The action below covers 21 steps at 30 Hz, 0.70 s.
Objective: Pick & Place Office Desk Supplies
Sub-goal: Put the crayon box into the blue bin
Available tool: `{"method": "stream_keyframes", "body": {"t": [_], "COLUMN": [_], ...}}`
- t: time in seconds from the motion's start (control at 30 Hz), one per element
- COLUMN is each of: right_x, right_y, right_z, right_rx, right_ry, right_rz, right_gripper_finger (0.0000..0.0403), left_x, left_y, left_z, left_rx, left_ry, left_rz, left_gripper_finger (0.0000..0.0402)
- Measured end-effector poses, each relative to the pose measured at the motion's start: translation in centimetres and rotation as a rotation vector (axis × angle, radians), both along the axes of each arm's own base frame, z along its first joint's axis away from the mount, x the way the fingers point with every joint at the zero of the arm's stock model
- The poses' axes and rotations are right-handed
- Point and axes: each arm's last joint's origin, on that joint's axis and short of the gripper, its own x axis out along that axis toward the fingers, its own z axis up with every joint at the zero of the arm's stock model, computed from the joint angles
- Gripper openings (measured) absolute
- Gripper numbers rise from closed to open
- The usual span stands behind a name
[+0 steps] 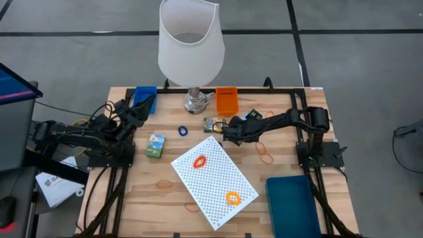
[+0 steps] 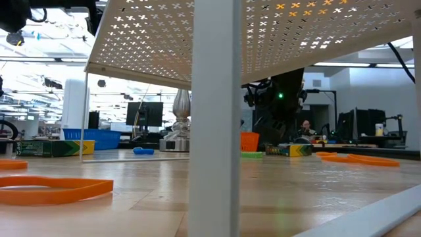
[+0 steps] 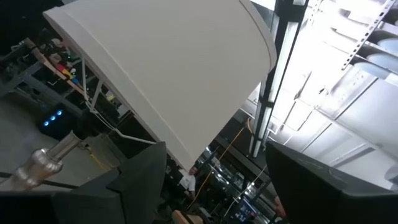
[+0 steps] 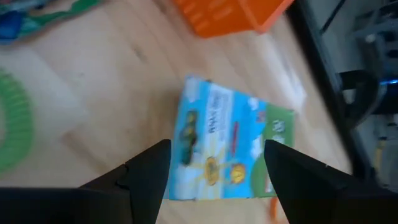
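A small colourful printed box (image 4: 225, 140) lies flat on the wooden table just in front of the orange bin (image 4: 231, 15); in the high view this box (image 1: 211, 123) is near the lamp's foot. My right gripper (image 4: 217, 171) (image 1: 224, 131) hangs open, slanting down over another small box, to the right of the orange bin, one finger on each side of it and apart from it. A third small box (image 1: 155, 145) lies toward the left. My left gripper (image 3: 214, 186) (image 1: 135, 111) waits open at the table's left, tipped up toward the lamp shade (image 3: 168, 74).
A white perforated board (image 1: 215, 180) with two orange rings on it covers the middle. A blue ring (image 1: 182, 131), rubber bands (image 1: 266, 157) (image 2: 46, 191), a green ring (image 4: 12, 127), a blue bin (image 1: 145, 98), a teal tray (image 1: 291, 205) and the big white lamp (image 1: 190, 43) stand around.
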Motion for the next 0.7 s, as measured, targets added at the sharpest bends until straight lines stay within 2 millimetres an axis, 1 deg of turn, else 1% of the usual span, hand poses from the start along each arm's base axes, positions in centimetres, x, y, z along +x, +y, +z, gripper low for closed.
{"method": "stream_keyframes", "body": {"t": [0.07,0.23,0.47,0.7], "right_x": [0.1,0.2,0.1,0.0], "right_y": [0.4,1.5,0.3,-0.4], "right_z": [0.0,0.0,-1.0,-1.0], "right_rx": [0.01,-0.044,-0.046,-0.048], "right_ry": [-0.008,-0.005,0.034,0.034], "right_rz": [0.003,0.039,0.001,-0.019], "right_gripper_finger": [0.0256,0.0256,0.0256,0.0255], "left_x": [0.0,0.0,-0.1,-0.1], "left_y": [0.0,0.0,0.0,0.0], "left_z": [0.0,0.1,0.1,0.2], "left_rx": [0.0,0.006,0.007,0.018], "left_ry": [-0.002,-0.003,-0.007,-0.018], "left_rz": [0.0,0.004,0.004,-0.01], "left_gripper_finger": [0.0269,0.0269,0.0269,0.0269]}}
